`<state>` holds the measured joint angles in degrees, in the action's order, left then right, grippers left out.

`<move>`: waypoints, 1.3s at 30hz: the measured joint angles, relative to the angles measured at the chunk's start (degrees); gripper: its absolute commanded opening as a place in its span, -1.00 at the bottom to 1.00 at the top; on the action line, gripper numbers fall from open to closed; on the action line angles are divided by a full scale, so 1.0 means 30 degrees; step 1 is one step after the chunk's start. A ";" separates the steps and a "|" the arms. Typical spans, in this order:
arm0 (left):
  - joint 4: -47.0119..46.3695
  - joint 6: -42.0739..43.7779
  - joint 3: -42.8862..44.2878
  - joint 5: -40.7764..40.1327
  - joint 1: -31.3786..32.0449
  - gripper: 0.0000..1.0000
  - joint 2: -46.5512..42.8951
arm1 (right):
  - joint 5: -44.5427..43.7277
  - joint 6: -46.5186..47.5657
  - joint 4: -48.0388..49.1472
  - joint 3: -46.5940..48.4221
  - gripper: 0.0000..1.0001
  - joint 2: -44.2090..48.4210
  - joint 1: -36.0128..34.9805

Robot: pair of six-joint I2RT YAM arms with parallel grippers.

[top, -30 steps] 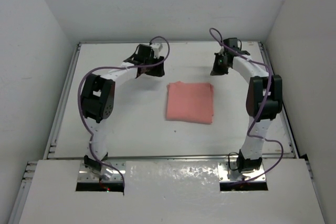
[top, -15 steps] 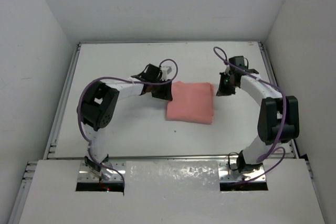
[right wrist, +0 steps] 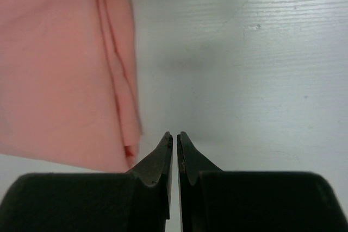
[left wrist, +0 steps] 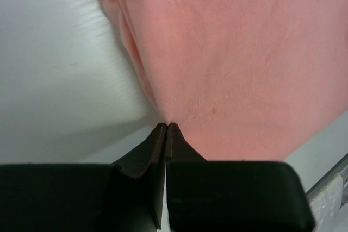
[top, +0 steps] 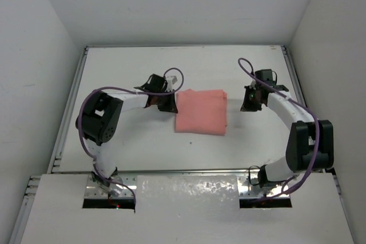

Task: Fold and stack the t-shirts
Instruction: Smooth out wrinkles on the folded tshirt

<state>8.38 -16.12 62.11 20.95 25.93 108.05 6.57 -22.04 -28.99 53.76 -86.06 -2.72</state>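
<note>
T-shirt [top: 200, 112] lies folded in a compact rectangle at the centre of the top view; no stack is in evidence.

Only one garment is visible. It rests flat on the white surface [top: 126, 141], with layered edges showing along its right side in the right wrist view. The left gripper [top: 168, 103] is at the shirt's left edge. Its jaws are fully closed, and in the left wrist view the cloth puckers into their tips, so they appear to pinch a fold of fabric. The right gripper [top: 250, 106] stands just beside the shirt's right edge, apart from it, over bare surface, with its jaws closed on nothing. Judgement: folding is essentially complete. What remains is at most a final placement or squaring of the bundle and release by the left jaws. No second shirt is seen to stack on.
</note>
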 measured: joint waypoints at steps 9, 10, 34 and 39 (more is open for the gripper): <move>0.1282 0.2288 -0.1020 0.0044 -0.4182 -1.00 -0.1443 | -0.0219 0.0590 -0.0095 -0.0816 -0.89 0.1144 0.0255; 0.1326 0.2382 -0.1180 0.0029 -0.4401 -1.00 -0.1559 | -0.0219 0.0678 -0.0117 -0.0823 -0.88 0.1173 0.0255; 0.2463 0.4138 -0.2892 -0.0437 -0.4976 0.13 -0.4998 | -0.0350 0.1158 -0.0605 -0.0852 -0.85 0.1596 0.0321; 0.3606 0.5442 -0.0962 -0.1384 -0.5472 0.33 -0.5865 | -0.0364 0.1304 -0.0852 -0.0852 -0.73 0.1938 0.0481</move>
<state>19.20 0.21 59.22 16.80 9.52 90.45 5.48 -18.13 -31.55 51.20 -80.25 -1.28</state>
